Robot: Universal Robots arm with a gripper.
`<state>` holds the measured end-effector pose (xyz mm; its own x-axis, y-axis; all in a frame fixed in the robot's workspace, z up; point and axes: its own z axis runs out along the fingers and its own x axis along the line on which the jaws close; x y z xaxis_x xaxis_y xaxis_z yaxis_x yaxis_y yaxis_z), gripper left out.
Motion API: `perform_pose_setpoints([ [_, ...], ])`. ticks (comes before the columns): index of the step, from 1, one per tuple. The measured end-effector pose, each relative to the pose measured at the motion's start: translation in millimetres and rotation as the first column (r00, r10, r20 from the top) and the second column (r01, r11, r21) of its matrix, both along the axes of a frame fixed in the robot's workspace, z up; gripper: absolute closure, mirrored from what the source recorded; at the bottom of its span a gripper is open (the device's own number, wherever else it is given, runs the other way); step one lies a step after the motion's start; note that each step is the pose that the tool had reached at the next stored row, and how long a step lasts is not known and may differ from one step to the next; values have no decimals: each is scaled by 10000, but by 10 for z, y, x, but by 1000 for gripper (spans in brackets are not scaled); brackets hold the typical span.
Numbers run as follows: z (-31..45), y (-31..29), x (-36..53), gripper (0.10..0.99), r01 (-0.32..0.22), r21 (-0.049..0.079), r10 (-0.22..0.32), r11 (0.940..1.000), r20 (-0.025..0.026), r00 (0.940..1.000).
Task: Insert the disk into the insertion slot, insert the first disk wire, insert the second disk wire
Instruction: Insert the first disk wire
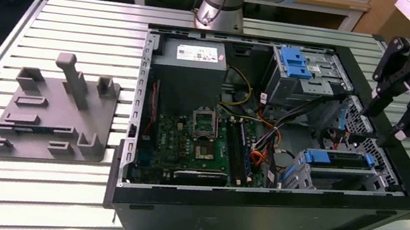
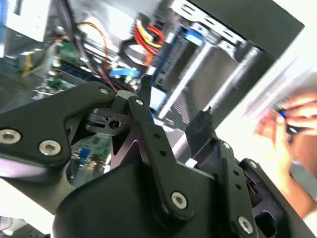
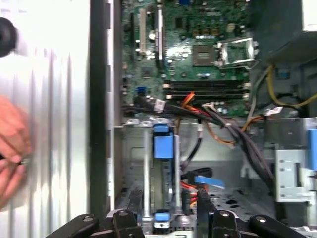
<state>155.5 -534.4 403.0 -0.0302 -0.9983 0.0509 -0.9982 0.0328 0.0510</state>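
In the exterior view the disk [image 1: 339,159], grey with a blue handle, lies inside the insertion slot [image 1: 310,177], a perforated metal cage at the near right corner of the open computer case. My gripper [image 1: 385,122] hangs open above the case's right wall, just over the cage, holding nothing. In the first wrist view the blue handle of the disk [image 3: 163,144] points toward the motherboard, and my gripper [image 3: 168,224] spreads either side of the cage. A blue-tipped wire [image 3: 205,179] lies beside the cage; whether it is plugged in I cannot tell. In the second wrist view my gripper [image 2: 173,99] is empty.
A taller grey bay with a blue clip [image 1: 295,61] stands at the case's far right. Black, orange and yellow cables [image 3: 218,121] cross between motherboard [image 1: 197,144] and cage. A grey fixture plate [image 1: 54,113] lies on the exterior view's left. A person's hand [image 3: 12,144] is beside the case wall.
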Motion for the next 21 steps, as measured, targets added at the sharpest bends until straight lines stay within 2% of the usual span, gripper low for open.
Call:
perform_pose_setpoints([
  [2,-2,7,1,529,48,-295,-47,9996,64,10000],
  [4,-9,8,1,529,197,-428,-191,9989,143,9997],
  [5,-17,8,1,529,336,-435,-330,9985,159,9993],
  [8,-35,9,1,529,823,-446,-817,9956,163,9965],
  [9,-40,17,7,529,850,-506,-842,9951,168,9963],
  [17,-79,109,29,529,840,-1415,-813,9864,244,9964],
  [18,-82,121,32,529,836,-1461,-808,9857,248,9964],
  [21,-94,151,44,529,793,-1473,-764,9859,248,9968],
])
